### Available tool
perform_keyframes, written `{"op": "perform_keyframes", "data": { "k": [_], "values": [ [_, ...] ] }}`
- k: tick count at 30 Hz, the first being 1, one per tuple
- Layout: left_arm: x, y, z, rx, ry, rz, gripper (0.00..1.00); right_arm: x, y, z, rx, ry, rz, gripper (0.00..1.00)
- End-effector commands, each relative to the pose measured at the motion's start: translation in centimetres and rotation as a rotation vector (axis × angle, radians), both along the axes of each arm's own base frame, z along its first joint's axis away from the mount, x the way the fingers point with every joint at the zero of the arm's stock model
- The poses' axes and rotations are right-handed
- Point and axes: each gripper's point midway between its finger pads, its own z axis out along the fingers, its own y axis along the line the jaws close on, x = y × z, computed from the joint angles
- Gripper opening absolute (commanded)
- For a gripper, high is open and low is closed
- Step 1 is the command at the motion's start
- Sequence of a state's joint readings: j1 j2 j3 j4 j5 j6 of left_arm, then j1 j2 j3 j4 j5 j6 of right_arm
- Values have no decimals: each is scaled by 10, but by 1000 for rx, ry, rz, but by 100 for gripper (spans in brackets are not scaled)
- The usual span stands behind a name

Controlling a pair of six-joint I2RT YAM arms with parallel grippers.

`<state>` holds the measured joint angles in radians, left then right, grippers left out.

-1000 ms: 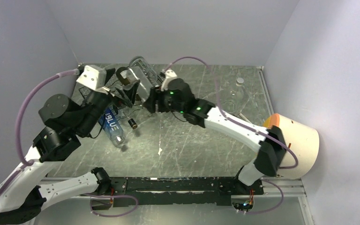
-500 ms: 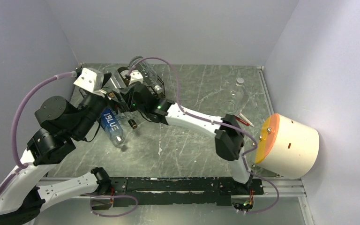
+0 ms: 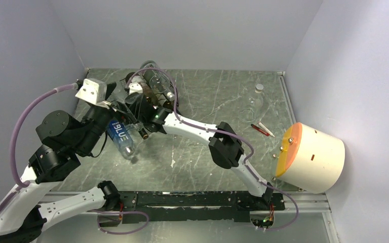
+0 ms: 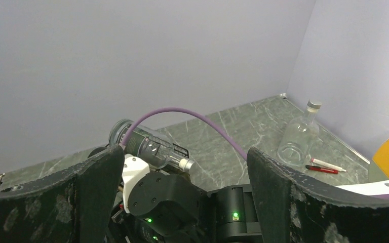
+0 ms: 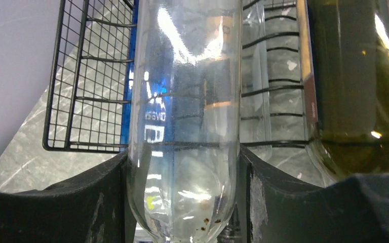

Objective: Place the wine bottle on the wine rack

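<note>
Pinching clear bottle, right fingers, wrist view only

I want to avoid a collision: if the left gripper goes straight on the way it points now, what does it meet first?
Most likely the right arm's wrist, low between the open left gripper's fingers. Behind it lies a bottle. Depth is unclear.
</note>
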<state>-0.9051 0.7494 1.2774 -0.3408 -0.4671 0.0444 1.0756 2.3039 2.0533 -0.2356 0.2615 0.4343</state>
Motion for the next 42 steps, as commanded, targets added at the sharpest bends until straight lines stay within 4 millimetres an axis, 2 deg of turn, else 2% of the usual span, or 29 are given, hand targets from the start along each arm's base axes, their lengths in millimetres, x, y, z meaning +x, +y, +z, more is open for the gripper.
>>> {"op": "perform_keyframes", "data": {
  "k": [1, 4, 8, 16, 20, 25, 32, 37, 42],
  "values": [
    [1, 3, 3, -21, -11, 18, 94, 9, 19, 49, 93, -96, 16, 16],
    [2, 3, 1, -12, -5, 21, 94, 12, 20, 42, 83, -97, 8, 19],
    [1, 2, -1, -12, 1, 18, 95, 16, 22, 35, 74, -100, -2, 29],
    [3, 2, -6, -11, 23, 26, 96, 30, 25, 21, 32, -105, -11, 33],
    [5, 2, -7, -2, 29, 33, 96, 34, 21, 19, 27, -103, -21, 43],
    [7, -1, -9, 6, 32, 37, 97, 32, 17, 23, 29, -104, -17, 57],
    [9, 0, -8, 12, 29, 46, 97, 27, 12, 28, 22, -105, 0, 61],
    [9, -1, -8, 13, 29, 44, 97, 25, 11, 39, 40, -120, 5, 71],
    [7, 1, -5, 6, 24, 43, 97, 25, 10, 49, 53, -128, 4, 74]
  ]
}}
